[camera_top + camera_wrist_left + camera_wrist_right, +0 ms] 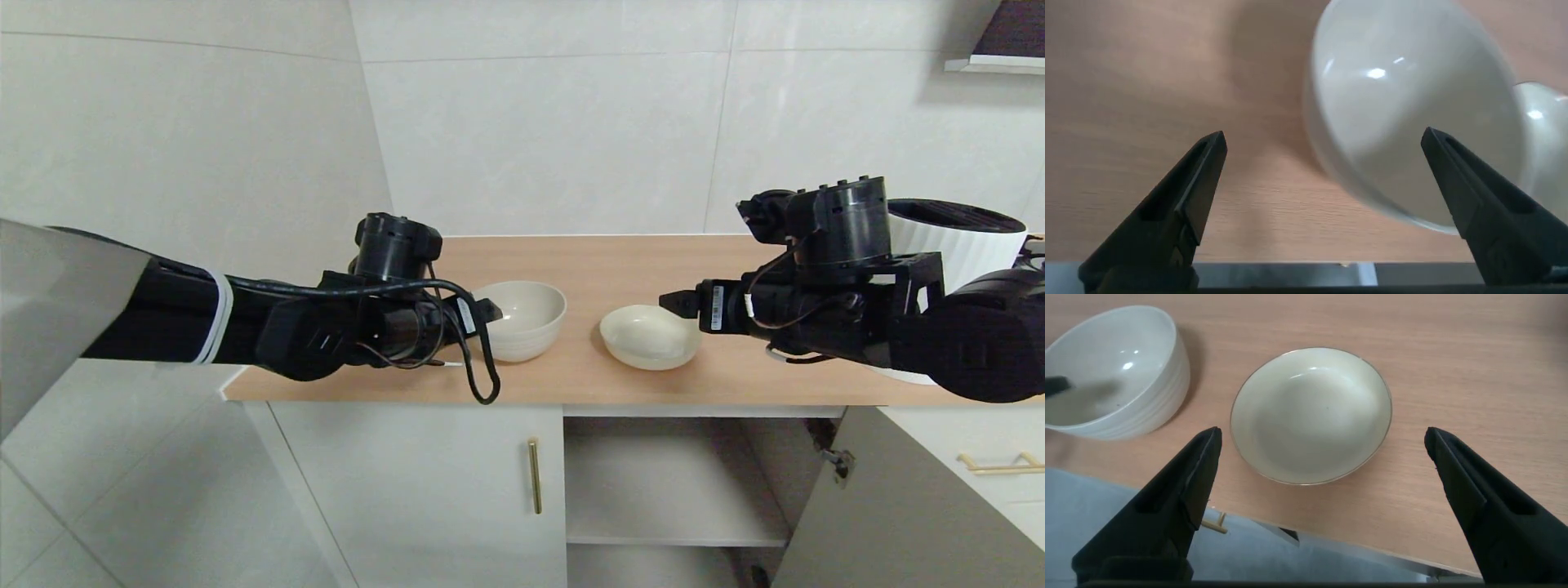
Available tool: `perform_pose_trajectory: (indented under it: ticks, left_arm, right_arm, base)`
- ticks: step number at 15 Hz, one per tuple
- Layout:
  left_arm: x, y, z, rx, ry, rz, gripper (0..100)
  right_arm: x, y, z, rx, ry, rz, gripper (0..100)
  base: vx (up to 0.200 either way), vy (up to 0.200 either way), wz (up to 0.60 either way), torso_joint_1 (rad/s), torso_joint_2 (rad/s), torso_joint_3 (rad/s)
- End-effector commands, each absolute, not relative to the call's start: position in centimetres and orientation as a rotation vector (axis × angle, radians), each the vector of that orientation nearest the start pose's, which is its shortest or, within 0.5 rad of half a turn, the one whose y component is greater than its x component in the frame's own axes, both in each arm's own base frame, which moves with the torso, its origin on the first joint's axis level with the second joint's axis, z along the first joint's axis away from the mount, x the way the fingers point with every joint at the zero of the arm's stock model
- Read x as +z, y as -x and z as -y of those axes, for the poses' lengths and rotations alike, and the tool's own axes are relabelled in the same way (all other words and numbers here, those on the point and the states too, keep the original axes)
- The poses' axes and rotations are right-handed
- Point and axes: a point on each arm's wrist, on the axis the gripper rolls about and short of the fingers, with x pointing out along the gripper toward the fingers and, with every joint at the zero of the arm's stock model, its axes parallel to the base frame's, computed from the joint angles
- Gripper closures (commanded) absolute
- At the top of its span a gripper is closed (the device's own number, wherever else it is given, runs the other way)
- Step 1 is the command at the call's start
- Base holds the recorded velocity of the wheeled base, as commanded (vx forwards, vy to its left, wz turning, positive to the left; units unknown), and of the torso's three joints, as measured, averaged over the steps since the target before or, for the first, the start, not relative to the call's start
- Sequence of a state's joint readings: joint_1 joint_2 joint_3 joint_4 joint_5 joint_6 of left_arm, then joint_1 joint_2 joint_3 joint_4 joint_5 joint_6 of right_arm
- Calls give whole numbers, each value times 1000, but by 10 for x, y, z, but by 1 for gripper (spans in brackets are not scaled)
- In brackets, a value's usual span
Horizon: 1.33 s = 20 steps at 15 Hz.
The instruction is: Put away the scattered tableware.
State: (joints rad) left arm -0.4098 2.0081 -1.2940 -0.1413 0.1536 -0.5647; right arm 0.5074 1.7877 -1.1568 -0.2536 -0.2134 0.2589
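Note:
Two bowls stand on the wooden countertop point(620, 265): a deep white bowl point(526, 317) on the left and a shallow cream bowl point(651, 336) to its right. My left gripper point(492, 312) hovers open at the deep bowl's left rim; in the left wrist view, that bowl point(1404, 106) lies partly between the spread fingers of the left gripper point(1323, 137). My right gripper point(673, 303) is open just above the shallow bowl's right rim. Seen from the right wrist, the shallow bowl point(1310, 415) sits centred between the right gripper's point(1321, 434) fingers, with the deep bowl point(1114, 371) beside it.
A white ribbed container point(959, 237) stands on the counter's right end behind my right arm. Below the counter a cabinet is open, showing a white shelf point(669, 482), with its door point(890, 506) swung out to the right. A closed door with a gold handle point(534, 475) is on the left.

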Motion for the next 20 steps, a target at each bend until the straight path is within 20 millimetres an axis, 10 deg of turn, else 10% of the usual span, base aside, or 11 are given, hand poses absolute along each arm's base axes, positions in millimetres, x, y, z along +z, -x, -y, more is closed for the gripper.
perform_pose_trajectory:
  ticks: [1, 3, 4, 15, 20]
  left_arm:
    - [152, -366, 156, -83, 382, -618, 0]
    - [152, -366, 156, -83, 382, -618, 0]
    - [152, -366, 156, -83, 382, -618, 100]
    - [197, -326, 139, -151, 421, -519, 100]
    - [201, -320, 137, -168, 426, -521, 100]
  right_arm:
    - [213, -304, -163, 243, -121, -389, 0]
    - [214, -303, -163, 243, -122, -386, 0]
    - [214, -303, -163, 242, -122, -386, 0]
    - [212, -304, -164, 238, -115, -393, 0]
    - [170, -346, -163, 79, -67, -466, 0]
  base:
    - [0, 0, 0, 0, 0, 0]
    - [0, 0, 0, 0, 0, 0]
    - [0, 0, 0, 0, 0, 0]
    - [0, 0, 0, 0, 0, 0]
    - [0, 0, 0, 0, 0, 0]
